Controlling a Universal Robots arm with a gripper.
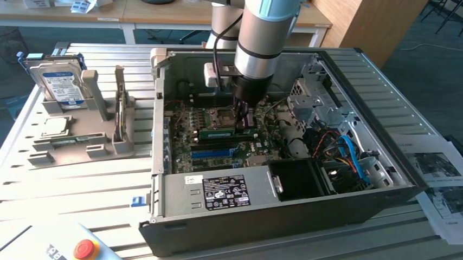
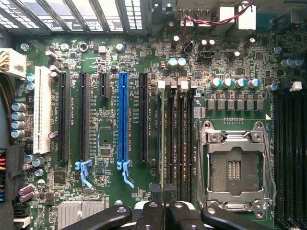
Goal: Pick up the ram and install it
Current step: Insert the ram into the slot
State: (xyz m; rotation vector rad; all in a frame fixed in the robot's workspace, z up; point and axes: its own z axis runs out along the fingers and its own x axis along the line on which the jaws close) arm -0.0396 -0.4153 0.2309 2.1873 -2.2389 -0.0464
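A ribbed metal bench point(image 1: 79, 179) is seen under bright, even light. At twelve o'clock in the exterior view, wooden-topped tables point(image 1: 155, 13) on white legs are set behind it. A wooden panel point(image 1: 376, 24) is placed at one o'clock, with dark blue-grey floor point(image 1: 423, 51) beside it.

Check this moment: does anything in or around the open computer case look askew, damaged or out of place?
Nothing stands out. The gripper is down inside the case over the motherboard, closed on the ram, which looks level along its slot. The hard drive stands upright in its holder.
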